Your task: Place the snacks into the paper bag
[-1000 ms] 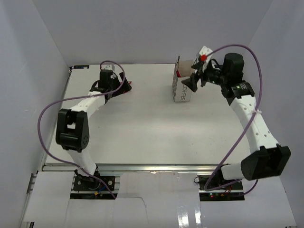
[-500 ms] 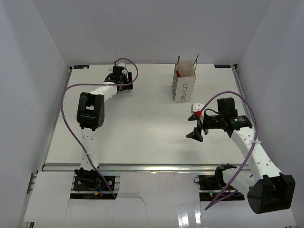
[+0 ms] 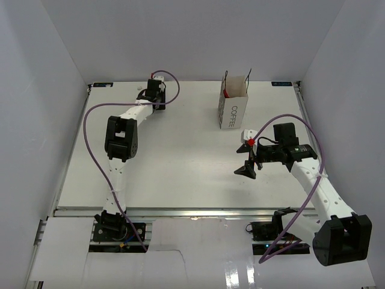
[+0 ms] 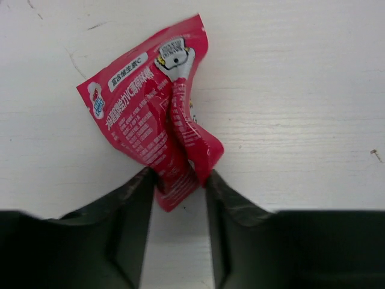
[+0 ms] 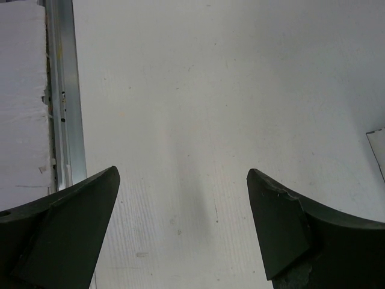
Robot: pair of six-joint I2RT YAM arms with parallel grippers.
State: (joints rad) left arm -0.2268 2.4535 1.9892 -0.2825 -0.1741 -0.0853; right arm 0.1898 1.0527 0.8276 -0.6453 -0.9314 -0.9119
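A crumpled pink-red snack [image 4: 156, 114] lies on the white table at the far left back. My left gripper [image 4: 177, 180] is closing on its lower end, one finger on each side; in the top view the gripper [image 3: 156, 101] hides the snack. The white paper bag [image 3: 233, 108] marked "COFFEE" stands upright at the back centre-right, with something red [image 3: 226, 94] showing inside its open top. My right gripper [image 3: 248, 161] is open and empty over the table in front of the bag, and its wrist view [image 5: 181, 173] shows only bare table between the fingers. The other snacks are out of view.
The table [image 3: 180, 156] is boxed in by white walls on the left, back and right. An aluminium rail [image 5: 60, 90] runs along its near edge, also seen from above [image 3: 192, 212]. Purple cables loop off both arms.
My right gripper has moved from the top of the bag down to a spot above the table in front of it, open. My left arm has lowered its gripper to the snack.
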